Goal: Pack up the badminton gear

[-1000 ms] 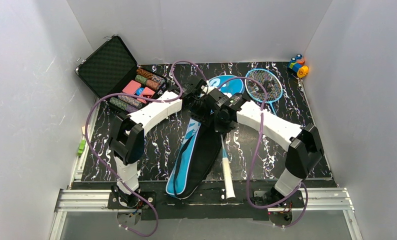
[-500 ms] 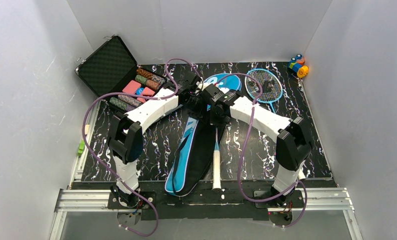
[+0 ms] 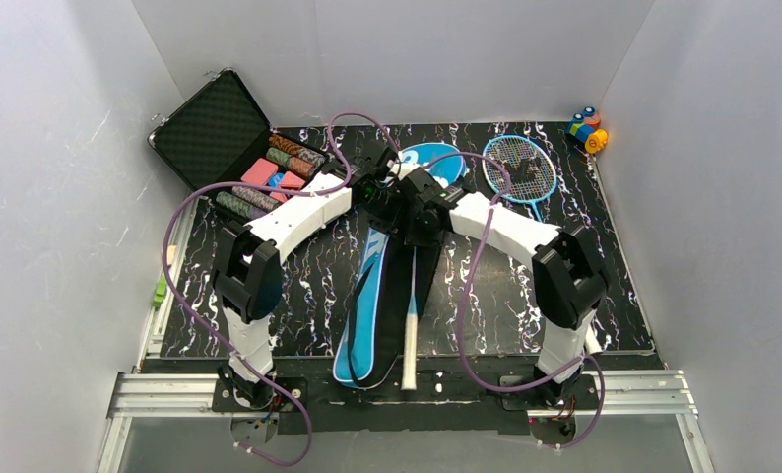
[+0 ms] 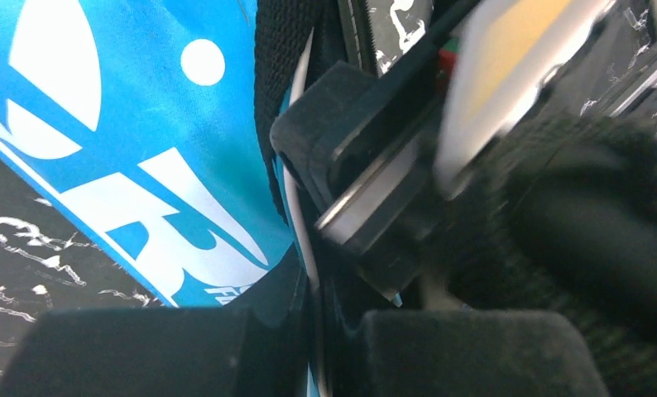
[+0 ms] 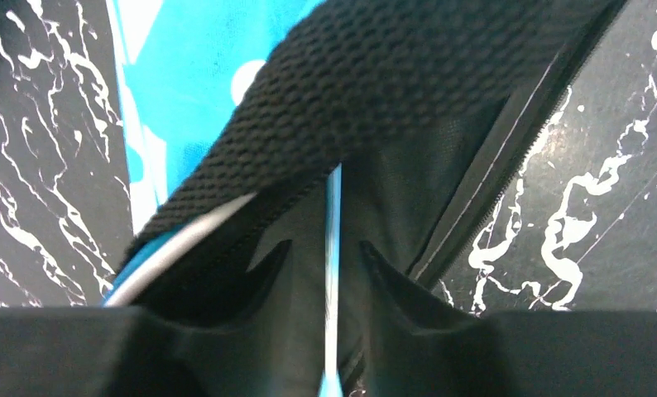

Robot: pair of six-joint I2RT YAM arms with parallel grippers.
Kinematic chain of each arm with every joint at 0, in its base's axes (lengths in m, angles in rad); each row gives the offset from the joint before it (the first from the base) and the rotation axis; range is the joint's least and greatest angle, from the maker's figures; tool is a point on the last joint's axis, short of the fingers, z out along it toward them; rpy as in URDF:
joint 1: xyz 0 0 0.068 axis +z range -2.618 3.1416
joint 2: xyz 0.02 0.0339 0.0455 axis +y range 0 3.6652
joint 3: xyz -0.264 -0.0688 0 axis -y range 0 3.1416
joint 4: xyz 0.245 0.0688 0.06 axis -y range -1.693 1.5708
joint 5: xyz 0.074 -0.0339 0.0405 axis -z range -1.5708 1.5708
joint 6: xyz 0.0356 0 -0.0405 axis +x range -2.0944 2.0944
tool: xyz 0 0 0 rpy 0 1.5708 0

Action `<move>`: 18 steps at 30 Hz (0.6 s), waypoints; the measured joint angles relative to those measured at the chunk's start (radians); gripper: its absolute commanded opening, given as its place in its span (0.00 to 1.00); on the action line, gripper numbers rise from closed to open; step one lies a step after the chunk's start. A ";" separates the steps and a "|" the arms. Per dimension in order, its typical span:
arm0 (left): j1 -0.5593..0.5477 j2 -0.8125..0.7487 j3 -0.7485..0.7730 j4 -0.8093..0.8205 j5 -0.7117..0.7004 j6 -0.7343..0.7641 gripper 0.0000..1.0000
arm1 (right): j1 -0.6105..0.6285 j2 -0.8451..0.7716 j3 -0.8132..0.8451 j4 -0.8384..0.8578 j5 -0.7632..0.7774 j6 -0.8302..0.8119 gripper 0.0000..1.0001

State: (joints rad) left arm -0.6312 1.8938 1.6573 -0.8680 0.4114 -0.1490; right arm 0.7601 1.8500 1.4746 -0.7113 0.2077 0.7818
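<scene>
Top external view: the big blue bag (image 3: 365, 301) is stretched lengthwise down the middle of the counter (image 3: 604, 296), unzipped, its black lining shown. One blue-framed racket (image 3: 410, 325) is seen head-first inside it, with the white grip sticking out toward the arm bases. The left jaws are pinched tight on the bag's edge. The right jaws are parted a little, and the thin shaft runs loose between them under the black strap (image 5: 391, 99). A second racket (image 3: 518, 166) is spotted just beside the bag's head.
</scene>
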 measured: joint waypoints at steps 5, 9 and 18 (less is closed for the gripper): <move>-0.001 0.000 -0.011 -0.016 0.008 0.007 0.00 | -0.023 -0.090 -0.142 0.114 -0.084 -0.002 0.61; 0.000 0.000 -0.013 -0.021 0.023 0.006 0.00 | -0.031 -0.185 -0.253 0.208 -0.161 -0.001 0.53; -0.001 0.000 -0.055 0.028 0.045 -0.002 0.00 | -0.047 -0.493 -0.529 0.361 -0.271 0.021 0.25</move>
State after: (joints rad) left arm -0.6319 1.8938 1.6024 -0.8398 0.4561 -0.1505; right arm 0.7136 1.3571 0.9455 -0.3500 -0.0635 0.8024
